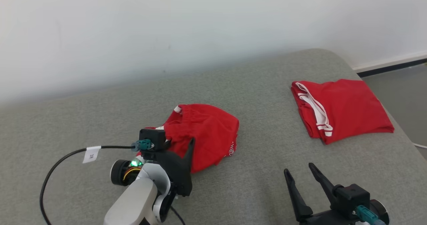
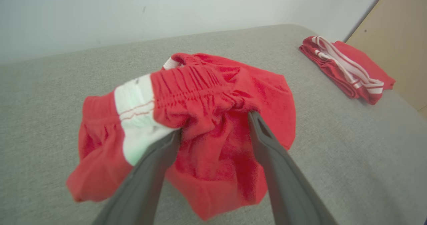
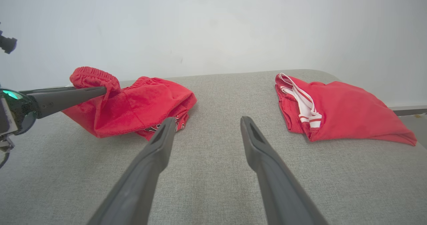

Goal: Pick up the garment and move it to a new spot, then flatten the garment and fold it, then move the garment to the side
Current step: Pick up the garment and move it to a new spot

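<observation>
The garment (image 1: 203, 131) is a pair of red shorts with a white side panel, lying crumpled in the middle of the grey padded surface (image 1: 260, 185). My left gripper (image 1: 178, 145) is at its near left edge. In the left wrist view the fingers of that gripper (image 2: 215, 123) stand wide apart, with the gathered waistband (image 2: 193, 88) bunched over and between the tips. The right wrist view shows the waistband (image 3: 93, 78) draped on a left finger (image 3: 66, 96). My right gripper (image 1: 298, 167) is open at the lower right and holds nothing; in its own view it (image 3: 207, 118) hovers over bare surface.
A second red garment (image 1: 343, 110) with white stripes lies folded at the far right, close to the surface's rounded right edge. Beyond that edge is the floor (image 1: 407, 91). A black cable (image 1: 66, 155) loops left of my left wrist. A pale wall stands behind.
</observation>
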